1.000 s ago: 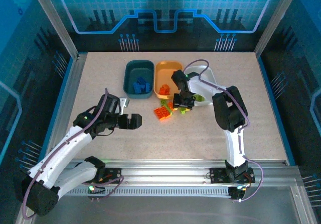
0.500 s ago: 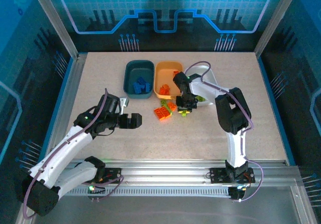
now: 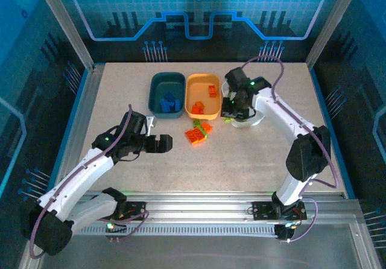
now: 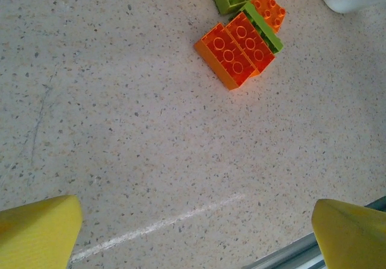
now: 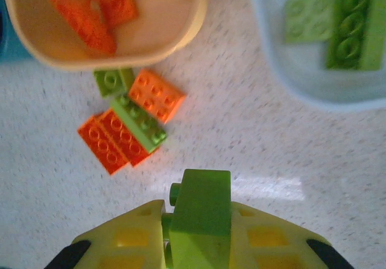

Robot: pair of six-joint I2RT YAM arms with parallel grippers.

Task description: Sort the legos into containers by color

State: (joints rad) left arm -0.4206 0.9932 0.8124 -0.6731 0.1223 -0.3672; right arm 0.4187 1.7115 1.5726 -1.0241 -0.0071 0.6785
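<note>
Speckled beige tabletop is carrying three tubs in a row at its far side: teal tub, orange tub and white tub. Blue bricks are lying in the teal tub, orange bricks in the orange tub, green bricks in the white tub. Loose bricks, orange and green, are lying clustered just in front of the orange tub. Right hand is gripping a lime green brick above the tabletop, just beside the white tub. Left hand is hanging wide open and empty, near the loose bricks.
</note>
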